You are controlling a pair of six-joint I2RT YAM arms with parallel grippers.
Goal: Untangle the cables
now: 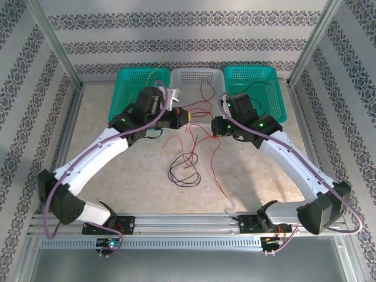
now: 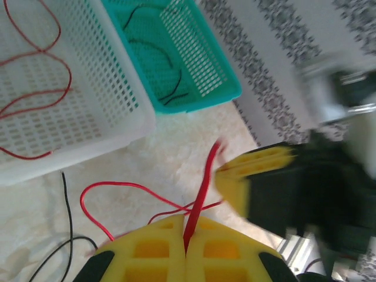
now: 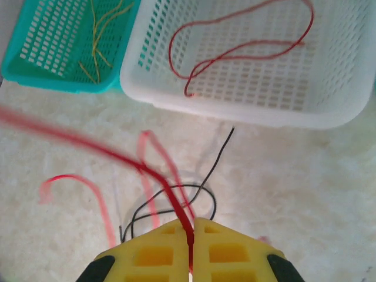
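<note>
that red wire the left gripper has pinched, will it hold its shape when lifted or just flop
Probably floppy: the red wire in the shut left gripper looks like the same stuff as the red loop lying slack on the table. Likely very light, being so thin. Lifting may drag the black wire beside that loop.

Three baskets stand side by side along the far edge of the desk (image 1: 135,176): left basket (image 1: 126,88), middle basket (image 1: 185,79), right basket (image 1: 267,76). The cables (image 1: 187,160) lie mostly at the desk's middle, before the middle basket, with one more in each basket. The left tool (image 1: 188,116) and right tool (image 1: 215,126) face each other just before the middle basket, above the cables' far end.
</note>
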